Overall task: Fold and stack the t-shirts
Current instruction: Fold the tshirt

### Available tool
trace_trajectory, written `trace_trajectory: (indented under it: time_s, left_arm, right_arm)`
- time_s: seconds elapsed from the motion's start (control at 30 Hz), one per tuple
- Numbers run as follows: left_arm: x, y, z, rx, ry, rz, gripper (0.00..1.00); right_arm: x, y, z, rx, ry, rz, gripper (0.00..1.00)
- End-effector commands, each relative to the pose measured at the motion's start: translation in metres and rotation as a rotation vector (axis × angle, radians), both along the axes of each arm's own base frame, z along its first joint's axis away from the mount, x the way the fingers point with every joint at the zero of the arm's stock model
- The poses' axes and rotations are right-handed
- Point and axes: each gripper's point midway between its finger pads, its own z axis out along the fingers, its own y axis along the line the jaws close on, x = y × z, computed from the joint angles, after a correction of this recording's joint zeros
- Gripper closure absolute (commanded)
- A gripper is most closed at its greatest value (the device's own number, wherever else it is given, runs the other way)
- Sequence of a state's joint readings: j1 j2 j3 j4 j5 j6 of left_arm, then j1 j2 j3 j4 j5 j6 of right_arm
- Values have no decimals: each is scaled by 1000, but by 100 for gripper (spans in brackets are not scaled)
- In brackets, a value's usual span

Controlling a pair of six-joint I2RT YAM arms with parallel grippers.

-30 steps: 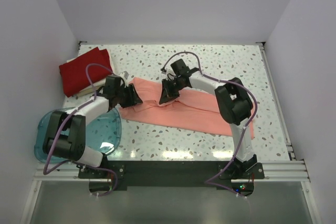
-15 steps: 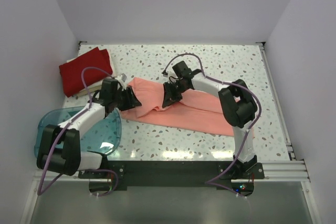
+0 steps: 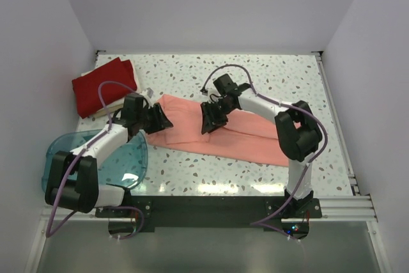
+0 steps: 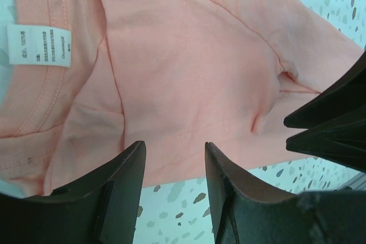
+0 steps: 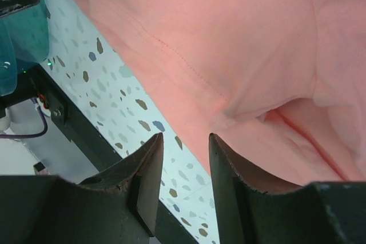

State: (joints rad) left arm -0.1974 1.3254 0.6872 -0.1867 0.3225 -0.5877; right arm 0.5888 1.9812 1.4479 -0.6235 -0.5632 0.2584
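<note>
Location type: robotics laboratory test cell. Indicators: plain white walls (image 3: 211,4) enclose the far, left and right sides of a speckled terrazzo-pattern table (image 3: 268,75). 2 robot arms, the left arm (image 3: 105,139) and the right arm (image 3: 259,102), stand on a black base plate (image 3: 211,208) at the near edge, on an aluminium rail (image 3: 339,202). Purple cables (image 3: 225,66) run exposed.

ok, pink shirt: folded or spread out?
Half-folded. The salmon-pink shirt lies as a long doubled-over strip on the table, not yet a compact square like the red shirt at the far left.
</note>
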Motion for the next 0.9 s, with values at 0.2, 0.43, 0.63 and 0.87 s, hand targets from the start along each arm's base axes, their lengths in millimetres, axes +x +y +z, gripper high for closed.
trace_trajectory:
  time_s: [0.2,0.43,0.63,0.87]
  left_arm:
    - [41,-28,17,-51,-40,-19,49]
    - [53,-51,-19,-47,54,-81,49]
    - [65,-51,-49,6,117,-121,49]
    - [95,-51,-71,65,143,-152,49]
  right_arm:
    - [21,-34,29,-76,-146,-83,56]
    - [65,-111,16,-142,-151,-306,56]
    - [80,-181,-18,-269,-95,-441,56]
    - [65,-202,-54,-372,8,-481,57]
